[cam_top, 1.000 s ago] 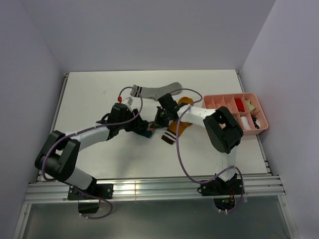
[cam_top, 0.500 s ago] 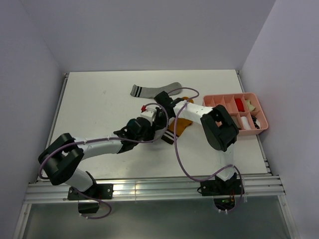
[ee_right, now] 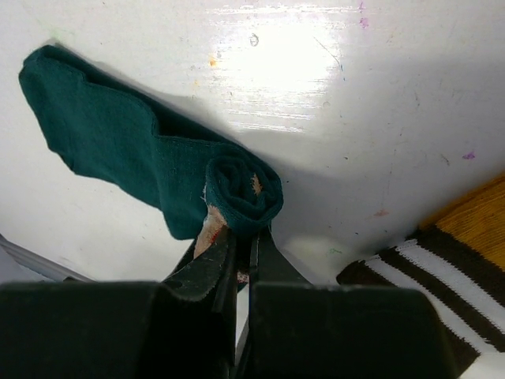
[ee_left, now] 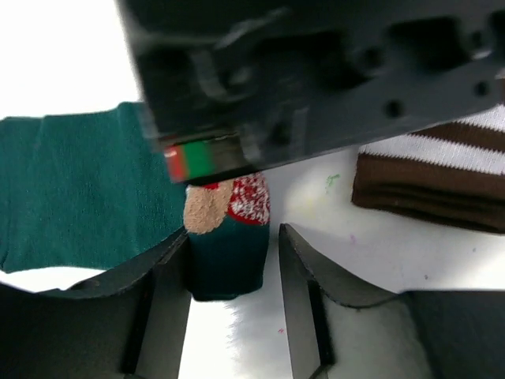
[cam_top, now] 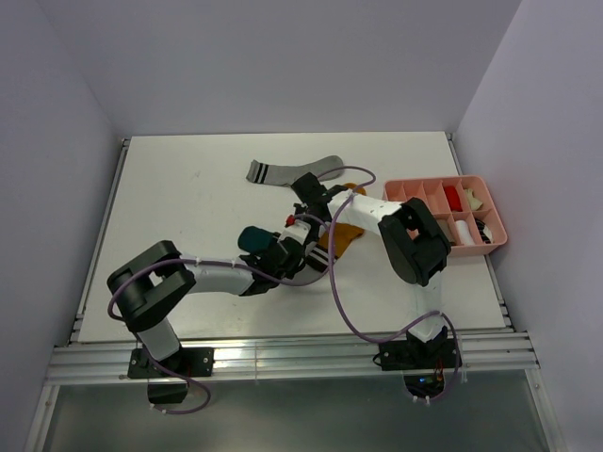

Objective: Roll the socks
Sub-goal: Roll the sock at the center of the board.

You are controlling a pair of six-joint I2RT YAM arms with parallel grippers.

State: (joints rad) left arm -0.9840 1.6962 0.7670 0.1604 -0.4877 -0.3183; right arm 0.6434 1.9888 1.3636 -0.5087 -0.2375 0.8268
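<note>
The left arm (cam_top: 217,274) and right arm (cam_top: 367,209) pair white link tubes with bulky black joint housings. A lilac cable (cam_top: 334,282) loops along each. Their fingers (ee_left: 304,288) are black, angular plastic.

Seen from above, the teal sock (cam_top: 252,237) is mostly buried. Only a dark lump shows, and the rest lies under the left arm (cam_top: 212,275) and right arm (cam_top: 372,209) that meet over it. To its right, the same arms cover much of the orange sock (cam_top: 350,235). Farther right, the bits in the pink tray (cam_top: 405,195) are too small to name. In the right wrist view, the right gripper (ee_right: 241,241) has its fingertips hidden under the teal sock's rolled end. In the left wrist view, that gripper is a blurred black mass hiding the roll's top. The sock's flat part runs off the left edge, and the striped cuff (ee_left: 434,174) to its right runs off the right edge.
</note>
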